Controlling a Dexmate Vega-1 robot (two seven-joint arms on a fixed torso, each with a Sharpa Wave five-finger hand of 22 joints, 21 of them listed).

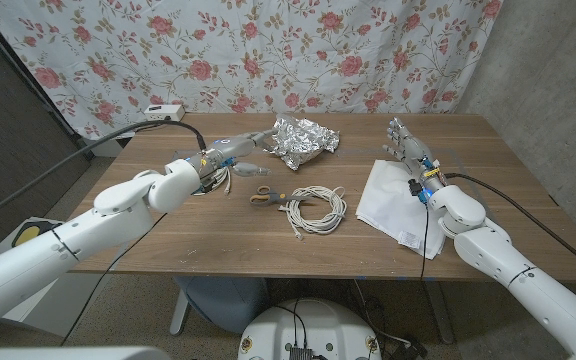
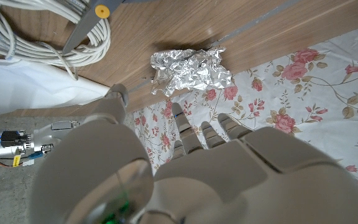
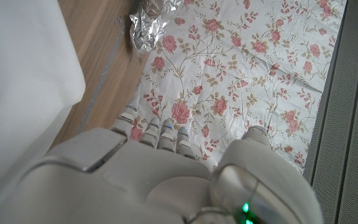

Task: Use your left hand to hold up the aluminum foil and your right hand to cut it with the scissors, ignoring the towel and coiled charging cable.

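Left hand (image 1: 230, 152) open, empty, near foil (image 1: 303, 142); right hand (image 1: 408, 150) open, empty, above towel (image 1: 398, 200).

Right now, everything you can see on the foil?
The crumpled silver aluminium foil is a loose, shiny, heavily creased wad, not a flat sheet. It lies on the wooden table near the far edge, in front of the floral curtain, about midway across. Nothing grips it: the left hand hovers beside it, fingers pointed toward it, apparently not touching. The scissors with yellow-grey handles and the coiled white cable lie nearer the robot, apart from it.
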